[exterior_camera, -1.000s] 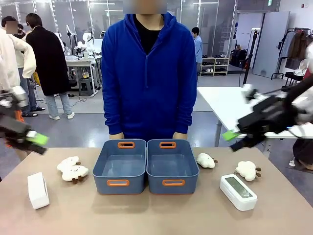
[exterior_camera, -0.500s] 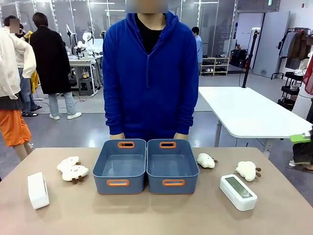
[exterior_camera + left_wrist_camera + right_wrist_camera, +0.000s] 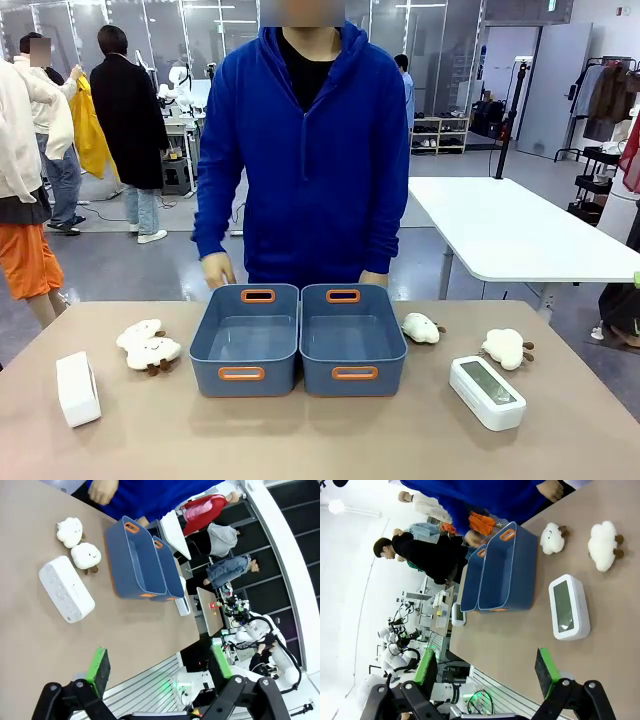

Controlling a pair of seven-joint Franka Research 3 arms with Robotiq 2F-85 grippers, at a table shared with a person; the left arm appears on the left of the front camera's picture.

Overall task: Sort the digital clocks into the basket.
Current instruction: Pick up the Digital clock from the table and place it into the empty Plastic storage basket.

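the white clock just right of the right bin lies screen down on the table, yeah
No. The white clock just right of the right bin lies screen up on the table; the front view shows its dark screen facing upward.

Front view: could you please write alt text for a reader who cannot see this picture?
Two empty blue-grey bins, the left basket and the right basket, stand side by side on the table before a person in a blue hoodie. The left clock, screen down, and the right clock, screen up, lie near its ends, with cream plush toys flanking the bins.
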